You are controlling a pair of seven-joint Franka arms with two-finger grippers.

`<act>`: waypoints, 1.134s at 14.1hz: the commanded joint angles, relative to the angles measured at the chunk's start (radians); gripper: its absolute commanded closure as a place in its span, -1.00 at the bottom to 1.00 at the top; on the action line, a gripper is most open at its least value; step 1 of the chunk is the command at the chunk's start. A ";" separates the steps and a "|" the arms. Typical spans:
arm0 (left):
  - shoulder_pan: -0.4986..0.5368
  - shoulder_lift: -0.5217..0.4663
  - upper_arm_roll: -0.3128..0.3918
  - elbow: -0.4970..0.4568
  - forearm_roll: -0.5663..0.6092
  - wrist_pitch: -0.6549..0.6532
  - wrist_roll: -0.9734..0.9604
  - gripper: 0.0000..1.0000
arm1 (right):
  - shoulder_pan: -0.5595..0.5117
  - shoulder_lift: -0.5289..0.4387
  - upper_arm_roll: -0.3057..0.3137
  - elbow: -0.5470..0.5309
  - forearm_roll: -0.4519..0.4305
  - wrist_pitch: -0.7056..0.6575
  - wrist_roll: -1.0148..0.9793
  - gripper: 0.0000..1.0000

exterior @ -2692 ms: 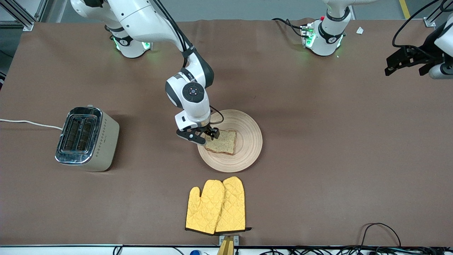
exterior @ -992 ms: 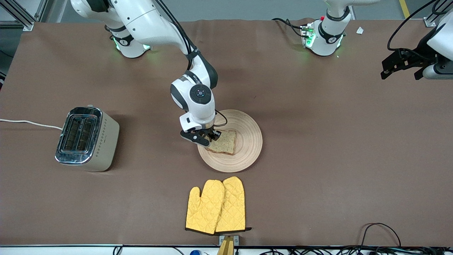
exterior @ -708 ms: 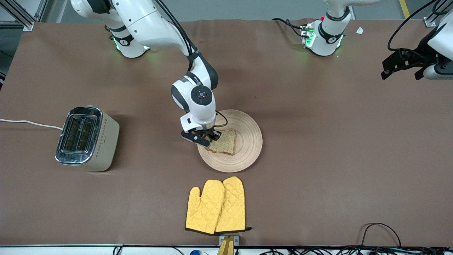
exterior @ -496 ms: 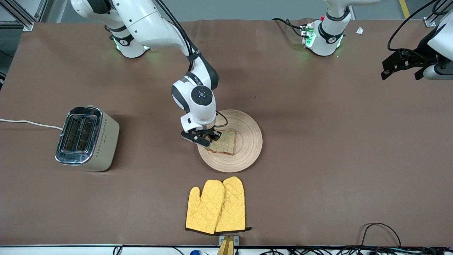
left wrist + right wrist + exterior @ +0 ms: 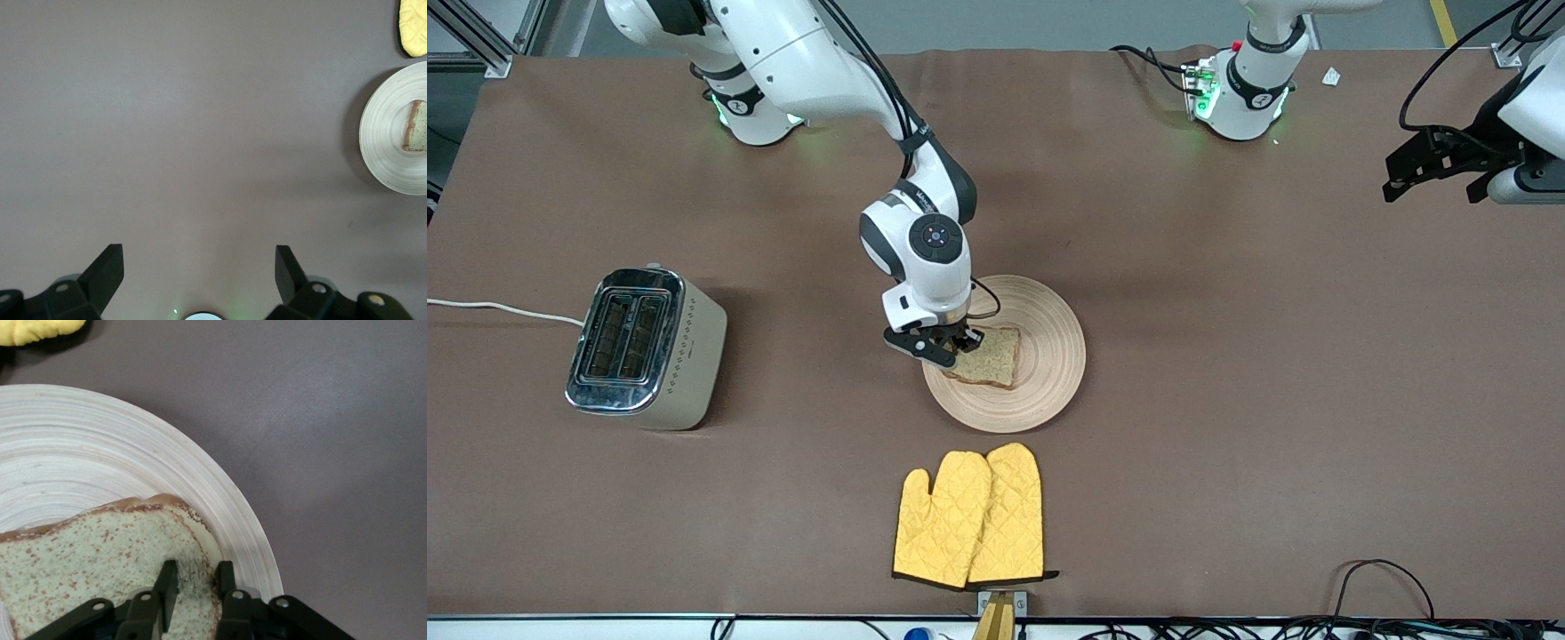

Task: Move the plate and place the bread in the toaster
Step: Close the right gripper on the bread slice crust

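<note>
A large round pale wooden plate (image 5: 1049,378) with ring grain is set near the middle of the brown table (image 5: 1272,400). On it a square slice of light brown seeded bread (image 5: 991,357) with a darker crust is laid flat, on the part of the plate toward the right arm's end of the table.

The right gripper (image 5: 953,348) is lowered onto the edge of the bread that faces the right arm's end. In the right wrist view its black fingers (image 5: 167,581) are seen drawn close together, and a narrow strip of the bread (image 5: 100,553) is seen between them, not yet pinched, just inside the rim of the plate (image 5: 220,500).

A boxy two-slot toaster (image 5: 689,356) with cream-beige sides and a shiny chrome top is placed well apart from the plate, toward the right arm's end of the table. A white cord (image 5: 498,308) is led from it to the table's edge. Both slots are turned upward.

A pair of yellow quilted oven mitts (image 5: 969,516) is laid side by side, nearer to the front camera than the plate.

The left gripper (image 5: 1440,164) is held waiting in the air over the left arm's end of the table. Its fingers (image 5: 107,267) are spread wide, and nothing is held between them.
</note>
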 commanded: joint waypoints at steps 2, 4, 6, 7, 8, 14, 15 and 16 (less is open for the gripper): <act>-0.003 0.011 0.001 0.020 0.022 -0.007 0.012 -1.00 | 0.012 0.016 -0.009 0.014 -0.034 -0.004 0.032 0.72; -0.003 0.011 0.001 0.020 0.022 -0.007 0.011 -1.00 | 0.012 0.016 -0.009 0.014 -0.045 -0.003 0.032 0.82; -0.003 0.012 0.001 0.020 0.021 -0.007 0.011 -1.00 | 0.010 0.016 -0.009 0.014 -0.045 -0.003 0.032 0.88; -0.003 0.012 0.001 0.022 0.021 -0.007 0.011 -1.00 | 0.012 0.016 -0.009 0.014 -0.045 -0.001 0.032 0.92; -0.003 0.012 0.003 0.020 0.021 -0.007 0.011 -1.00 | 0.012 0.016 -0.009 0.014 -0.045 -0.001 0.032 0.96; -0.004 0.012 0.001 0.020 0.021 -0.007 0.009 -1.00 | 0.009 0.010 -0.008 0.034 -0.040 -0.013 0.029 0.99; -0.004 0.011 0.001 0.020 0.021 -0.008 0.009 -1.00 | 0.007 0.007 -0.008 0.048 -0.037 -0.018 0.025 0.99; -0.004 0.011 0.001 0.020 0.021 -0.008 0.009 -1.00 | 0.006 0.003 -0.008 0.062 -0.037 -0.044 0.023 0.99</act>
